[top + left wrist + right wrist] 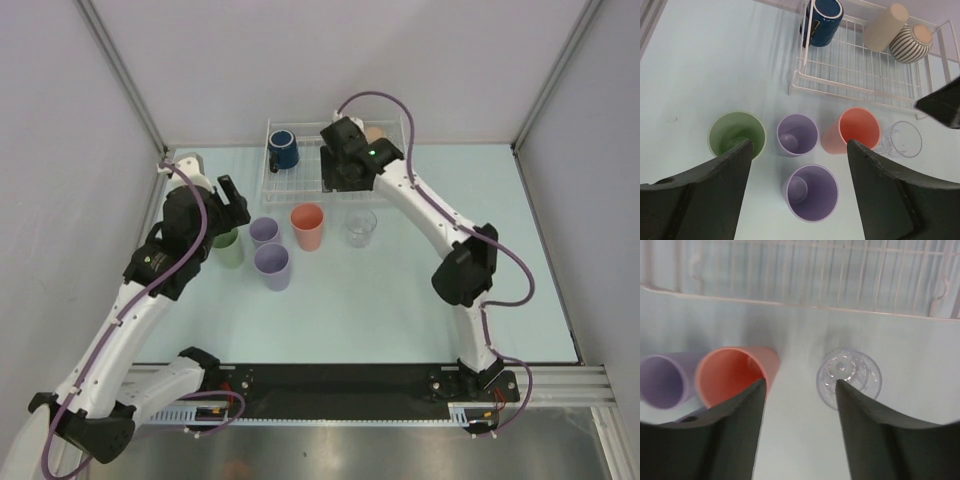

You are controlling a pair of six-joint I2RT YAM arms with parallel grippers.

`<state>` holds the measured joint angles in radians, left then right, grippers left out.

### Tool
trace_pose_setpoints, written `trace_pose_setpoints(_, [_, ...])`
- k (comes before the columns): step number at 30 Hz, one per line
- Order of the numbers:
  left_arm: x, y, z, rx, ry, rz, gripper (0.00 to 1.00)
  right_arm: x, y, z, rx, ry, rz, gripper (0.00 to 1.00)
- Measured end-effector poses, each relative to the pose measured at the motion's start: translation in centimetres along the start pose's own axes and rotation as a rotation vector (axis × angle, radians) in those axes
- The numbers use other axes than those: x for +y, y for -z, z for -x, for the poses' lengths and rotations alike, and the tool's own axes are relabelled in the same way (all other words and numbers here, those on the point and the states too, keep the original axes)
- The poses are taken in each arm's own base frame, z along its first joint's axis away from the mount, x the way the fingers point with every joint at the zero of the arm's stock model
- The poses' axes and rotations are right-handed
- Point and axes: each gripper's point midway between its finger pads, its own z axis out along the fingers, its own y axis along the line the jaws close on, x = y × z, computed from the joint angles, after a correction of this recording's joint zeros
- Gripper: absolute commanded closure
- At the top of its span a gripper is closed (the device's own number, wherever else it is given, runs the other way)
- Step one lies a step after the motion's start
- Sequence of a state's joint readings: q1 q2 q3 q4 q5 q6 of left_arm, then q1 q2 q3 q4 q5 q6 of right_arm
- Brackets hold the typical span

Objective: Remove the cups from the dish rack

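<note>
The white wire dish rack [297, 183] stands at the back and holds a navy mug [283, 150], a tan cup [885, 27] and a ribbed beige mug [911, 41], all standing. Five cups stand upright on the table in front of it: pale green [228, 247], two lavender [264, 232] [272, 266], salmon-pink [308, 226] and clear [361, 226]. My left gripper [235, 203] is open and empty, held above the green and lavender cups [799, 149]. My right gripper [338, 183] is open and empty over the rack's front edge, above the salmon [730, 375] and clear [849, 377] cups.
Grey enclosure walls close in the left, right and back of the pale table. The right arm's elbow [466, 268] hangs over the table's right side. A black rail [340, 385] runs along the near edge.
</note>
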<state>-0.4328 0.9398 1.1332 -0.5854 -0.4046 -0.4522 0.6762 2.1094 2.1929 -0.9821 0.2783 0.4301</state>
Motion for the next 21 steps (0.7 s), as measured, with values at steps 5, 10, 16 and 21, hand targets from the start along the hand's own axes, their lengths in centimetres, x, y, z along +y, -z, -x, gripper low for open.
trace_pose_setpoints(5, [-0.4, -0.3, -0.5, 0.021, -0.017, -0.012, 0.0, -0.7, 9.3, 4.9, -0.207, -0.026, 0.049, 0.08])
trace_pose_setpoints(10, [-1.0, -0.3, -1.2, 0.036, -0.037, -0.031, 0.0, -4.7, 18.3, 4.0, -0.37, -0.047, 0.051, 0.03])
trace_pose_setpoints(16, [-0.5, -0.4, -3.5, 0.09, -0.102, -0.009, 0.0, -11.1, 21.7, -2.0, -0.451, -0.052, -0.028, 0.02])
trace_pose_setpoints(21, [0.6, -0.4, -5.0, 0.127, -0.145, 0.03, 0.0, -14.0, 20.7, -5.9, -0.433, -0.034, -0.098, 0.02])
